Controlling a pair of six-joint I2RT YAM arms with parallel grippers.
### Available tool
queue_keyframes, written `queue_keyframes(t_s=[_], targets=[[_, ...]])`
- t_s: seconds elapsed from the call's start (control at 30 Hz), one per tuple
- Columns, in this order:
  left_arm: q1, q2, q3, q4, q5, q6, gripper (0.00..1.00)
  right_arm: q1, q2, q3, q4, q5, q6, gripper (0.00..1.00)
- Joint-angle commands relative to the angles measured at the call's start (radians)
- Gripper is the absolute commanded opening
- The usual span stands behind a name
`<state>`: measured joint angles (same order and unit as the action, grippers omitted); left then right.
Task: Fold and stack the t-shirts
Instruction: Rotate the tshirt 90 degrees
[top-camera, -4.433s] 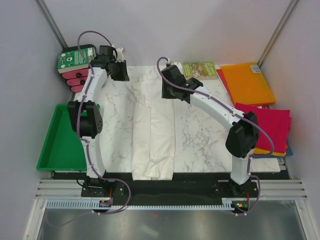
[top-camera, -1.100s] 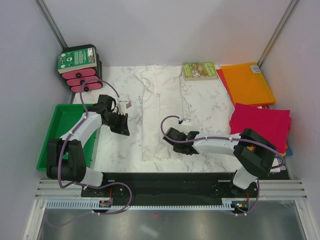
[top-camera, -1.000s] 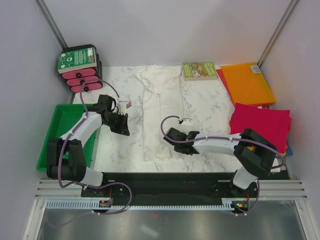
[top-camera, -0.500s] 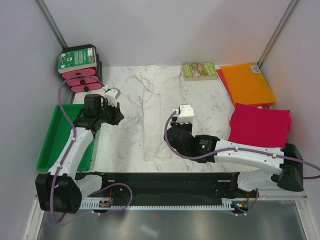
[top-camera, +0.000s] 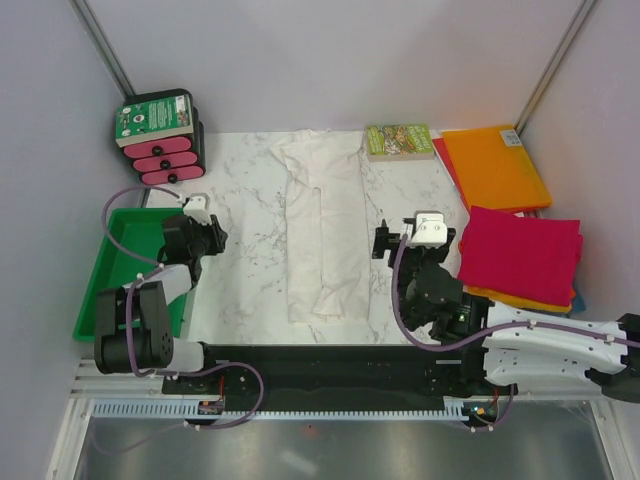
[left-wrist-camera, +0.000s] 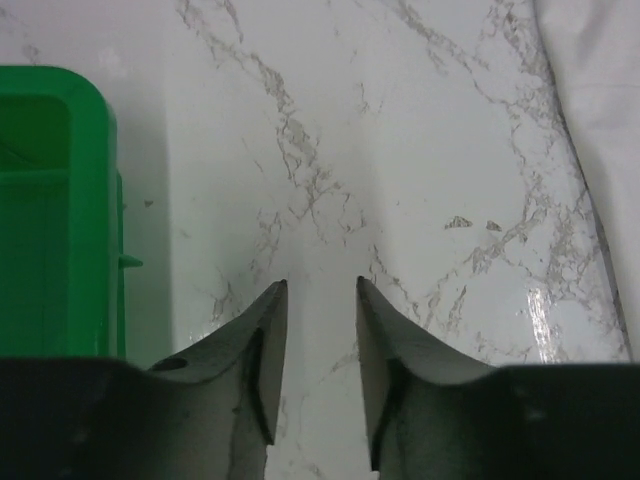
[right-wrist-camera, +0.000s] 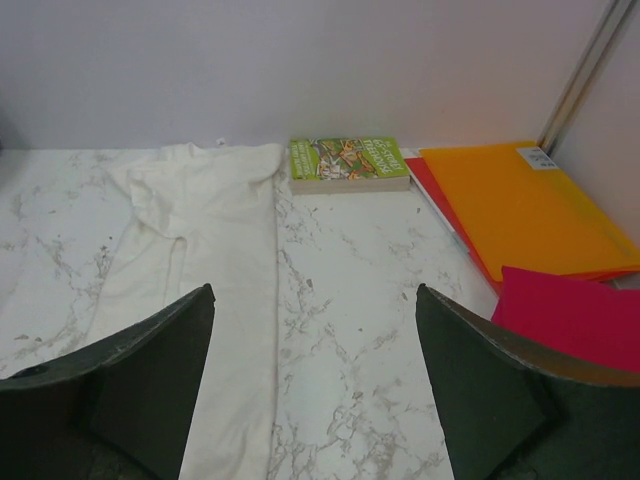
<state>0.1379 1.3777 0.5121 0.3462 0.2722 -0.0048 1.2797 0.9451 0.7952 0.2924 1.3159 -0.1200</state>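
Status: white t-shirt lies flat mid-worktop, sides already folded in to a narrow strip. Cross-fold and stacking not yet done.

End effectors: left end effector sits low over bare marble between the green tray and the shirt, jaws a narrow gap apart, nothing between them. Right end effector is spread wide, empty, just right of the strip's near half. Neither touches cloth.

Orientation: long axis runs near edge to far edge. Far end appears to be the collar/shoulder end, beside the book. Near end is lumpy and a bit rumpled.

Recommendation for the cross-fold: each end effector takes one corner of the same short end, pinching all layers. Lift together and level, carry along the long axis, and lay edge on edge. Smooth the near-end bunching first or the rectangle will come out skewed. Thin cloth, so expect layers to slip apart.

Stack site: magenta t-shirt lies folded beside an orange folder at the right, well apart from the strip.
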Motion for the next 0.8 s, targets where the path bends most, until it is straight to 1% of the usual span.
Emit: queue_keyframes(t_s=[0.0, 0.03, 0.07, 0.1, 0.13, 0.17, 0.2, 0.23, 0.27, 0.3, 0.33, 0.4, 0.47, 0.5, 0.53, 0.57, 0.6, 0.63, 0.7, 0.77], targets=[[-0.001, -0.006, -0.128, 0.441, 0.07, -0.041, 0.47, 0.009, 0.049, -0.057, 0.125, 0.048, -0.09, 0.9], [-0.004, -0.017, -0.168, 0.527, 0.084, -0.047, 0.57, 0.007, 0.052, -0.069, 0.17, 0.054, -0.092, 0.93], [-0.014, -0.006, -0.211, 0.624, 0.106, -0.04, 0.89, 0.007, 0.055, -0.083, 0.195, 0.055, -0.095, 0.93], [-0.049, 0.004, -0.271, 0.672, 0.087, -0.012, 0.99, 0.009, 0.064, -0.109, 0.224, 0.051, -0.102, 0.94], [-0.061, 0.023, -0.302, 0.809, 0.088, 0.0, 1.0, 0.007, 0.07, -0.123, 0.299, 0.046, -0.121, 0.97], [-0.07, 0.073, -0.325, 0.88, 0.141, 0.049, 1.0, 0.009, 0.076, -0.134, 0.332, 0.043, -0.144, 0.98], [-0.095, 0.078, -0.352, 0.948, 0.131, 0.058, 1.0, 0.007, 0.092, -0.14, 0.361, 0.04, -0.147, 0.98], [-0.11, 0.049, -0.339, 0.827, 0.115, 0.095, 1.0, 0.007, 0.101, -0.137, 0.363, 0.043, -0.15, 0.98], [-0.113, 0.031, -0.327, 0.811, 0.11, 0.095, 1.0, 0.007, 0.112, -0.134, 0.363, 0.049, -0.15, 0.98], [-0.11, 0.062, -0.33, 0.85, 0.111, 0.082, 1.0, 0.009, 0.13, -0.123, 0.35, 0.055, -0.142, 0.98], [-0.107, 0.063, -0.331, 0.864, 0.111, 0.075, 1.0, 0.009, 0.138, -0.119, 0.343, 0.069, -0.139, 0.98], [-0.107, 0.049, -0.316, 0.818, 0.104, 0.083, 1.0, 0.009, 0.153, -0.102, 0.32, 0.1, -0.121, 0.98], [-0.106, 0.061, -0.314, 0.838, 0.076, 0.062, 1.0, 0.004, 0.143, -0.088, 0.256, 0.135, -0.058, 0.98], [-0.106, 0.051, -0.31, 0.815, 0.076, 0.062, 1.0, 0.004, 0.135, -0.073, 0.137, 0.143, -0.011, 0.98], [-0.106, 0.052, -0.31, 0.812, 0.076, 0.063, 1.0, 0.0, 0.124, -0.062, 0.048, 0.147, 0.155, 0.98], [-0.107, 0.055, -0.311, 0.833, 0.076, 0.062, 1.0, -0.012, 0.1, -0.05, -0.054, 0.143, 0.243, 0.98], [-0.106, 0.057, -0.313, 0.836, 0.076, 0.06, 1.0, -0.019, 0.092, -0.039, -0.2, 0.146, 0.328, 0.98], [-0.107, 0.055, -0.313, 0.829, 0.076, 0.06, 1.0, -0.026, 0.083, -0.045, -0.243, 0.144, 0.409, 0.98], [-0.107, 0.055, -0.311, 0.827, 0.076, 0.06, 1.0, -0.028, 0.063, -0.082, -0.289, 0.131, 0.425, 0.98], [-0.106, 0.057, -0.313, 0.83, 0.076, 0.06, 1.0, -0.029, 0.079, -0.111, -0.289, 0.132, 0.427, 0.98]])
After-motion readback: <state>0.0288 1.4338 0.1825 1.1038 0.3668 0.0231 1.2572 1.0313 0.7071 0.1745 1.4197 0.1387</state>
